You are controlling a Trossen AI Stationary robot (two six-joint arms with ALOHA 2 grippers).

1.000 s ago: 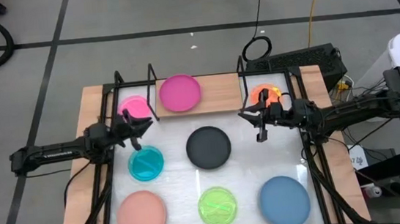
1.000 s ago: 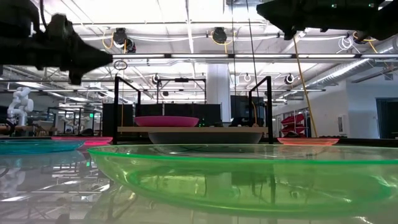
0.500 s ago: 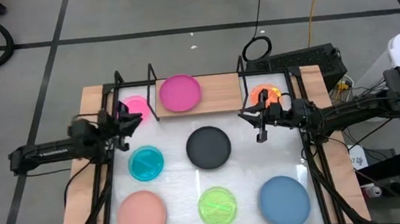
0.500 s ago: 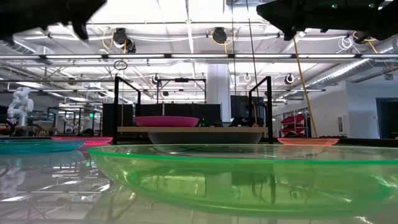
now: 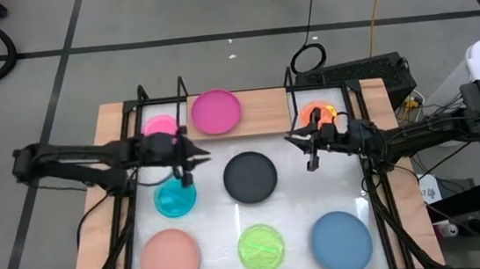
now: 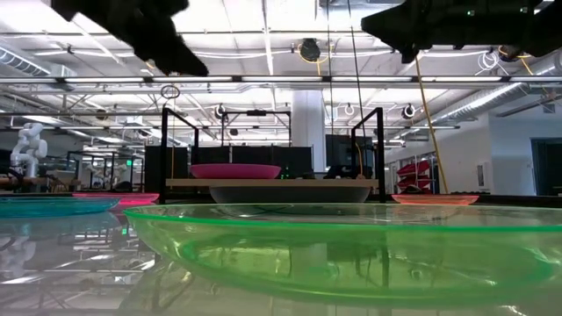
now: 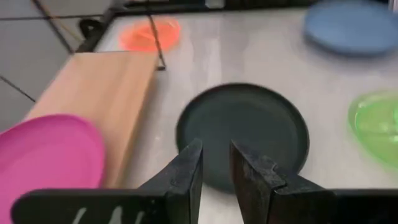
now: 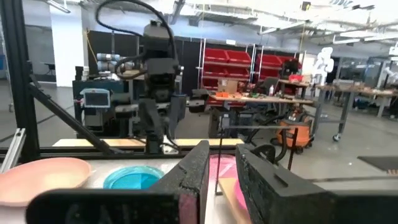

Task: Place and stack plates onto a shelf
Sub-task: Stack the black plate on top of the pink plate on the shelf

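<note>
Black plate (image 5: 250, 176) is sitting at the middle of the white tabletop (image 5: 296, 209) and serves here as the landmark. Only the magenta plate (image 5: 216, 111) is resting on the shelf (image 5: 264, 110), the wooden board beyond the black plate; the other seven are lying loose around it, so the stacking appears to be at an early stage.

Left gripper (image 5: 191, 158) is hovering just to the left of the black plate, aiming toward it. In the left wrist view its fingers (image 7: 189, 177) are standing narrowly parted with nothing between them, and the near rim of the black plate (image 7: 242, 134) is lying directly beyond the tips, not yet between them. This alignment suggests an approach to that rim for a pick.

Right gripper (image 5: 310, 145) is waiting just to the right of the black plate, on the shelf side, near the orange plate (image 5: 317, 113). Its fingers (image 8: 194, 171) are also only slightly apart and are holding nothing.

Remaining plates:
- Hot pink plate (image 5: 161, 126): beyond and left of the black plate, beside the shelf upright.
- Teal plate (image 5: 175, 197): left of the black plate.
- Salmon plate (image 5: 170, 257), lime plate (image 5: 261, 248) and blue plate (image 5: 341, 242): in a row on the near side of the black plate.
</note>
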